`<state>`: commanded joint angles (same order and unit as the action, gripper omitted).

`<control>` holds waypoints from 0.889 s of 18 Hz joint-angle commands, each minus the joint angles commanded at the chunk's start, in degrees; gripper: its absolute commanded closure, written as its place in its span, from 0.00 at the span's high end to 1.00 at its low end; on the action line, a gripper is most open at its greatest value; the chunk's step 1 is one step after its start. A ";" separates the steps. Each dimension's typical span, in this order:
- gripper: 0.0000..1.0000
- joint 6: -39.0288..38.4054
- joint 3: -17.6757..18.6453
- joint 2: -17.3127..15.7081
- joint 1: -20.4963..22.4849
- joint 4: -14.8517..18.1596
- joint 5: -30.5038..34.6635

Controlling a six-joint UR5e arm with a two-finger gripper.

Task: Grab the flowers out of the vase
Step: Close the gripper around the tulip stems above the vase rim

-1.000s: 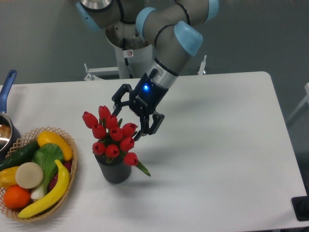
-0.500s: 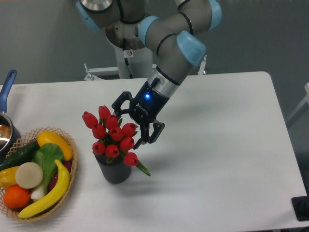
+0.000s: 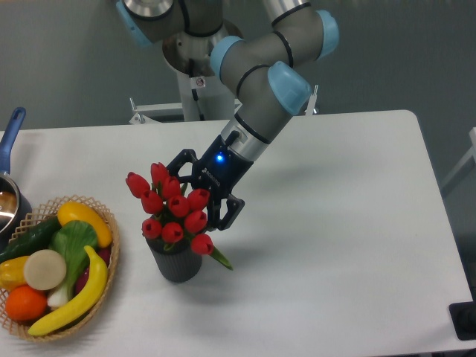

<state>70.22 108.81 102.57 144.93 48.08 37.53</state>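
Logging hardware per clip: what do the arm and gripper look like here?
The arm has grey tubular links with light blue caps at the joints. Its gripper is black with two jointed fingers, a small blue light glowing on its body beside white lettering too small to read. No loose cables show.

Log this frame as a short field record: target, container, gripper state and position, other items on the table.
target: flowers, red tulip buds bunched upright
container: vase, dark grey ribbed cup, upright on the table
flowers in vase: yes, not yet lifted
gripper: open, fingers spread at the right side of the buds, nothing held
contact: close against the buds; touching or not cannot be told
left side: wicker basket with bananas, an orange and vegetables
far left edge: pot with a blue handle, partly out of frame
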 joint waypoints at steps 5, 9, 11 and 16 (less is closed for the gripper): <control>1.00 0.18 -0.26 0.70 -0.35 -0.09 -0.09; 1.00 0.09 -0.79 0.70 -0.35 0.00 -0.09; 0.97 0.00 -1.14 0.62 -0.35 0.00 -0.09; 0.72 -0.09 -1.14 0.70 -0.35 0.00 -0.09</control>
<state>70.14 107.67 103.27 144.58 48.08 37.44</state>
